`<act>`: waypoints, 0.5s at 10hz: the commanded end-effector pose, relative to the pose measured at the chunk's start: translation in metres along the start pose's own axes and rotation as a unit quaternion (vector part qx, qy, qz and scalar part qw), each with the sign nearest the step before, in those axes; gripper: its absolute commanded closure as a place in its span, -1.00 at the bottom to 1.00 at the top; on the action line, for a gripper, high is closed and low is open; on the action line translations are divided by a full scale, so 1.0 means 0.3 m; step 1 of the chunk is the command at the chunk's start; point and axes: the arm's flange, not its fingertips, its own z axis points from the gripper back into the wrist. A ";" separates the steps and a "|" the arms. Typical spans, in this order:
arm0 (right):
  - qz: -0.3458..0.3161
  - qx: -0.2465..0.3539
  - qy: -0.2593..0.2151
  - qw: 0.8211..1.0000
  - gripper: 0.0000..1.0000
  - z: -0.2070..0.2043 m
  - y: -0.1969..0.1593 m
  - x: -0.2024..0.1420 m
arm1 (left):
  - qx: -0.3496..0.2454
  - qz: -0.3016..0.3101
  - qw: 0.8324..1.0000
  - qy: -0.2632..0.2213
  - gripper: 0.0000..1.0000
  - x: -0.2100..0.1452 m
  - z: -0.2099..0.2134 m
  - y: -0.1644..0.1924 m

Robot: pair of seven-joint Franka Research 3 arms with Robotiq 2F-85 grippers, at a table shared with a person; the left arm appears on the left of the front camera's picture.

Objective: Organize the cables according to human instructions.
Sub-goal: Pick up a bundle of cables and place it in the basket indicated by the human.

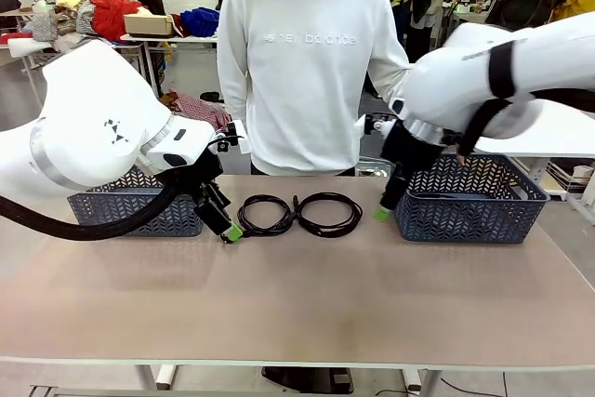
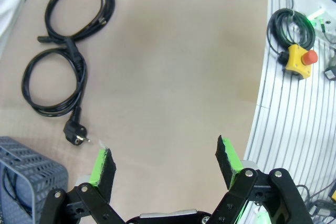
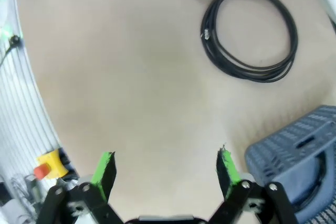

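Observation:
Two coiled black cables lie side by side at the middle of the table, the left coil (image 1: 265,215) touching the right coil (image 1: 328,214). In the left wrist view the nearer coil (image 2: 52,82) ends in a chunky round plug (image 2: 76,135), and the farther coil (image 2: 79,9) has a slim connector. My left gripper (image 1: 231,231) (image 2: 164,153) hangs open just left of the coils, holding nothing. Beside the right basket, my right gripper (image 1: 382,215) (image 3: 165,160) is open and empty, and one coil (image 3: 249,32) lies ahead of it.
A dark blue mesh basket (image 1: 139,211) stands at the far left and another basket (image 1: 469,220) at the far right; something black lies inside the right one (image 3: 315,167). A person in a white sweater (image 1: 307,62) stands behind the table. The near half of the tabletop (image 1: 307,304) is bare.

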 end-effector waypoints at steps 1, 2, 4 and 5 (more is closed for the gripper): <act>-0.040 -0.023 0.040 0.998 -1.00 -0.021 -0.026 0.112 | 0.002 0.002 1.000 0.000 -1.00 -0.008 -0.001 -0.002; -0.052 -0.043 0.051 0.996 -1.00 -0.062 -0.032 0.166 | 0.002 0.002 1.000 0.000 -1.00 -0.008 -0.001 -0.002; -0.063 -0.052 0.062 0.995 -1.00 -0.131 -0.045 0.236 | 0.002 0.002 1.000 0.000 -1.00 -0.008 -0.001 -0.002; -0.071 -0.057 0.065 0.994 -1.00 -0.163 -0.056 0.259 | 0.002 0.002 1.000 0.000 -1.00 -0.008 -0.001 -0.002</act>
